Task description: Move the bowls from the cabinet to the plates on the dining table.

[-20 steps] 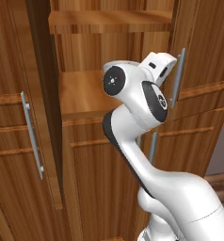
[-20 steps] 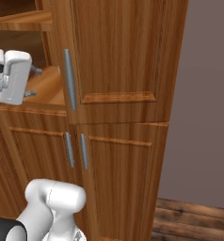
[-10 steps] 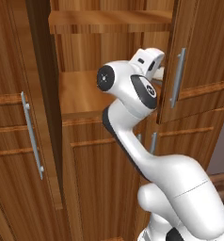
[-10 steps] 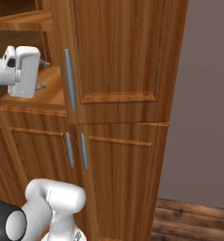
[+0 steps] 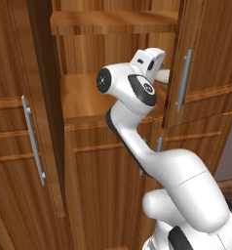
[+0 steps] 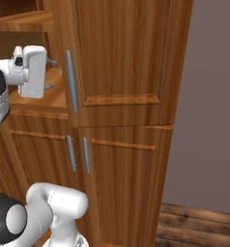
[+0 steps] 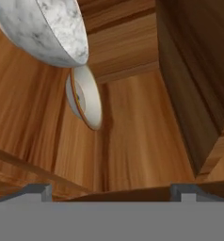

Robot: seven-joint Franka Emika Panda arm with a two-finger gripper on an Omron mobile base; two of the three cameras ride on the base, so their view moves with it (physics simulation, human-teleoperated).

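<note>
- We count two bowls: one marbled bowl (image 7: 43, 30), one beige bowl (image 7: 88, 96).
- One cabinet (image 6: 126, 72).
- We see four bar handles (image 5: 184, 80).

The cabinet (image 5: 88, 161) stands open, and bare shelf (image 5: 84, 100) lies clear to the left. The marbled bowl (image 7: 48, 28) and beige bowl (image 7: 85, 96) block the right, beside the door (image 5: 205, 58).

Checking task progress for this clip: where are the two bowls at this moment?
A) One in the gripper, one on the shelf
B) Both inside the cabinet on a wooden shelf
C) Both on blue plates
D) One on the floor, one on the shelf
B: the hand view shows the marbled bowl and the beige bowl both on the cabinet shelf, with the open gripper short of them, holding nothing.
</note>
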